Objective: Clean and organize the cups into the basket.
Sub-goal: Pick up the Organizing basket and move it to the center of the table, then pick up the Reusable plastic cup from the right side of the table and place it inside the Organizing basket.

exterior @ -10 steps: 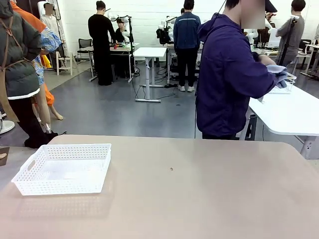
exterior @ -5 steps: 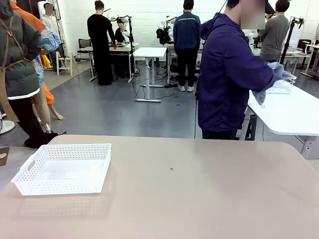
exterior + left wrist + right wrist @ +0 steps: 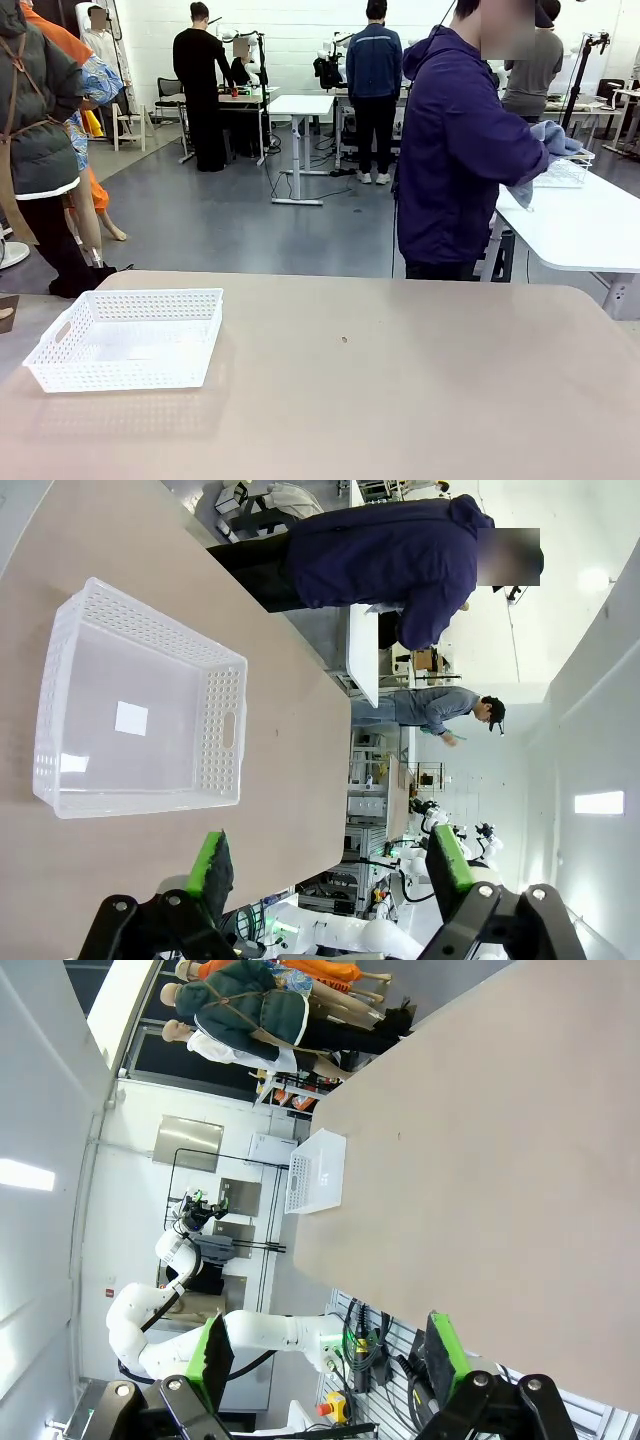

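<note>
The white lattice basket [image 3: 120, 376] stands empty on the tan table [image 3: 400, 400], at the left; a small white label lies on its floor. In the left wrist view the basket [image 3: 226, 730] lies ahead of my left gripper [image 3: 330, 865], which hangs open above the table with nothing between its green pads [image 3: 211, 863]. My right gripper [image 3: 330, 1355] is open too, high over the table, with the basket [image 3: 318, 1170] far off. The cups are out of view.
A person in a purple jacket [image 3: 460, 150] stands beyond the far edge, turned toward a white side table [image 3: 590, 225] and holding a blue cloth [image 3: 555, 135] by a wire basket [image 3: 565, 172]. A small dark speck [image 3: 344, 339] marks the tabletop.
The person's hands and the blue cloth have shifted a little at the side table. The basket has not moved.
</note>
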You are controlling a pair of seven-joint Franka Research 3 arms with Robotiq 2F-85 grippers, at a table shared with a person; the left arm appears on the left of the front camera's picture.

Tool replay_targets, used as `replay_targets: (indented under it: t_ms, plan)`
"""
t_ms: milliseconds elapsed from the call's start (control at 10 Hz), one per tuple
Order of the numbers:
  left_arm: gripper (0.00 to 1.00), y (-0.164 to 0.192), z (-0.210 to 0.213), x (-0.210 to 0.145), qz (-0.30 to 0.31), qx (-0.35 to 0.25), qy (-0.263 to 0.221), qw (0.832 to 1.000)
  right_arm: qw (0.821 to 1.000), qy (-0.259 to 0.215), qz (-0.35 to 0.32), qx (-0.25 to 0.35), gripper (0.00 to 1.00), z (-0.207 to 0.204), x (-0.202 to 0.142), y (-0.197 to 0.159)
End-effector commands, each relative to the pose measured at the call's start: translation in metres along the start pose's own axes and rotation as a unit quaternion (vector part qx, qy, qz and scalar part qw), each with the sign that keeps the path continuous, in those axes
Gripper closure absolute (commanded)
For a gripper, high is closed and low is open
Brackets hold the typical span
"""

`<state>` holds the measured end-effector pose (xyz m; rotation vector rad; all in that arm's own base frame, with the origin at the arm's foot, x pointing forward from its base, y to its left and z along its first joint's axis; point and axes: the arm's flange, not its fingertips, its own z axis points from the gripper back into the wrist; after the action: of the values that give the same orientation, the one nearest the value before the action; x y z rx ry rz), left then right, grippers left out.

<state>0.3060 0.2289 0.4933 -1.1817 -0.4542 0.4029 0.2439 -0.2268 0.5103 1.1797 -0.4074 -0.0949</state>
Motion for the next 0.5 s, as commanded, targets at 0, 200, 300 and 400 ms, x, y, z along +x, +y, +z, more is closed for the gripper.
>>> replay_targets:
  t_ms: [0,200,300,400]
  plan:
    - [0.00,0.0000,0.0013,0.0003,0.002,-0.003,-0.001,1.000,1.000,0.002,0.002,0.000,0.00,0.0011,-0.0013,0.0003]
    - [0.00,0.0000,0.0013,0.0003,0.002,-0.003,-0.001,1.000,1.000,0.002,0.002,0.000,0.00,0.0011,-0.0013,0.0003]
    - [0.00,0.0000,0.0013,0.0003,0.002,-0.003,-0.001,1.000,1.000,0.002,0.002,0.000,0.00,0.0011,-0.0013,0.0003]
    - [0.00,0.0000,0.0013,0.0003,0.002,-0.003,-0.001,1.000,1.000,0.002,0.002,0.000,0.00,0.0011,-0.0013,0.0003]
